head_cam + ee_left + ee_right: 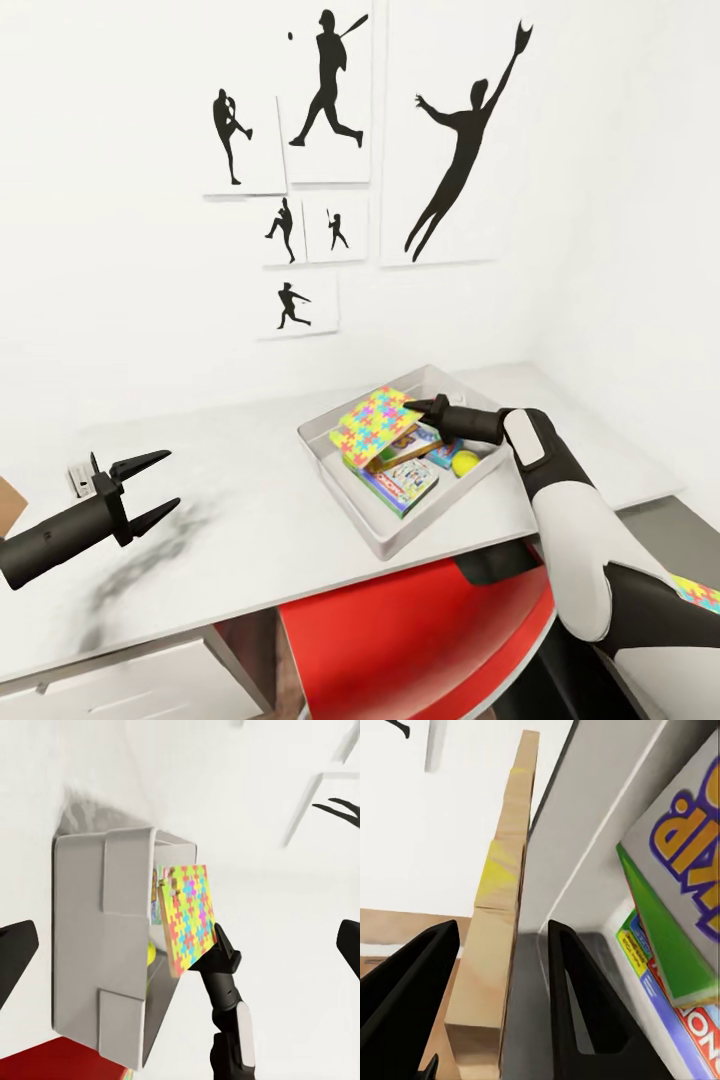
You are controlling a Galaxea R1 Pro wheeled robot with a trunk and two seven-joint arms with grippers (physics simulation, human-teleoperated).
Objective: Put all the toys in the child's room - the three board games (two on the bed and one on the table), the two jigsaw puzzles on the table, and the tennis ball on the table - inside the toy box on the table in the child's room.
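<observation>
Head view: a jigsaw puzzle (375, 421), multicoloured face up, is held tilted over the toy box (345, 482) on the worktop (250, 520), clamped edgewise by the right gripper (413, 406). Its plain wooden edge (499, 937) is seen between the fingers in the right wrist view. The left gripper (150, 490) is spread and empty.

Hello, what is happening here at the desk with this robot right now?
The robot is tidying toys into the light grey open-top toy box on the pale grey-white table. Its right gripper holds a thin multicoloured jigsaw puzzle sheet by the edge, tilted over the box, with the fingers on either side of it. Colourful board game boxes and a small yellow-green tennis ball already lie inside. The left gripper is open and empty above the table, away from the box.
</observation>
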